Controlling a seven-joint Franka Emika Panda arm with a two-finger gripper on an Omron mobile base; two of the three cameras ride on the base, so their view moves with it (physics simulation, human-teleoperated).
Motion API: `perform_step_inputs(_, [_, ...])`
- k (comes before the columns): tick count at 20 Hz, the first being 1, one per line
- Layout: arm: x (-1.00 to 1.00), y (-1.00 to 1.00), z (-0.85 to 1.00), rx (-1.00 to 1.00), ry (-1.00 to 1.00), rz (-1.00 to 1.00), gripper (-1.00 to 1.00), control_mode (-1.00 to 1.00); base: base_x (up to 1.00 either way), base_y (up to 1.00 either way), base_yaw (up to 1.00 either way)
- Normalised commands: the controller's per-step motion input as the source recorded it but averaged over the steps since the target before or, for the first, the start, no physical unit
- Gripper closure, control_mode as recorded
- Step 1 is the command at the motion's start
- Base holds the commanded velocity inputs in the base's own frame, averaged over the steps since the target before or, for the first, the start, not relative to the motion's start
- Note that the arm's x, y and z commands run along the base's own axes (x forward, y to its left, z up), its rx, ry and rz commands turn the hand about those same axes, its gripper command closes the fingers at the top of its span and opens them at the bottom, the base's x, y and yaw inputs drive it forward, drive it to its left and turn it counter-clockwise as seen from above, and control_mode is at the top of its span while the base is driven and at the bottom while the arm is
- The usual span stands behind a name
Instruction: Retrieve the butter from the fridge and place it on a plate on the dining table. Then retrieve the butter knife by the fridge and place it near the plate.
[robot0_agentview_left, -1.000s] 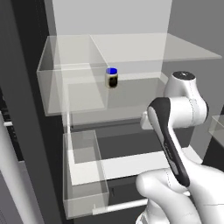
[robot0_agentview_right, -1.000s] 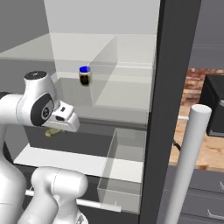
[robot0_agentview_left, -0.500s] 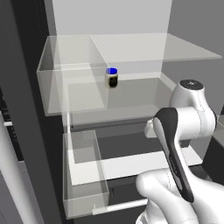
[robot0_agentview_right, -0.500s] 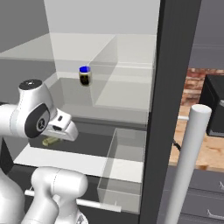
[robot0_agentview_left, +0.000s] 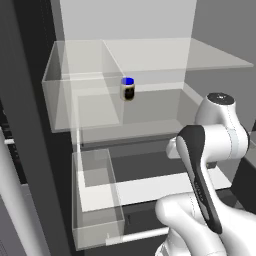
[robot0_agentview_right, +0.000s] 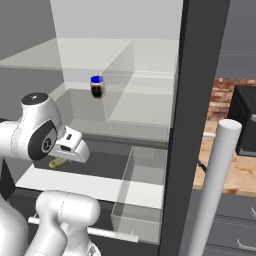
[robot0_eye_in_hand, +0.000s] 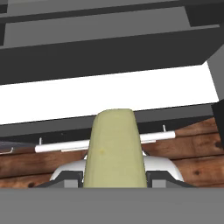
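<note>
Your jaws are closed on the butter (robot0_eye_in_hand: 114, 148): in the hand view the pale stick rises straight up from between them, gripped at its near end with most of its length sticking out past the grip. From the right base view you can see the butter poking out beside the hand, low in the fridge (robot0_agentview_right: 195, 100), over the dark lower shelf (robot0_agentview_right: 107, 165) near its left edge. The jar (robot0_agentview_left: 128, 89) with the blue lid sits well apart on the upper shelf, near the divider.

Treat the butter as light and likely soft and a bit slick. You hold it by one end, so it could pivot or slide if you swing fast. Squeeze no harder than you must, and keep the long faces flat between the jaws.
</note>
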Motion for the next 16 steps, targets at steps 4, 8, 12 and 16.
perform_step_inputs(4, [-0.33, 0.0, 0.0, 0.0, 0.0, 0.0, 1.0, -1.0, 0.0, 0.0, 0.0])
perform_step_inputs(8, [0.0, 0.0, 0.0, 0.0, 0.0, 0.0, 1.0, 1.0, -0.95, 0.0, -0.04])
perform_step_inputs(12, [0.0, 0.0, 0.0, 0.0, 0.0, 0.0, 1.0, 1.0, -1.0, 0.09, -0.09])
perform_step_inputs(16, [0.0, 0.0, 0.0, 0.0, 0.0, 0.0, 1.0, 1.0, -1.0, 0.13, -0.11])
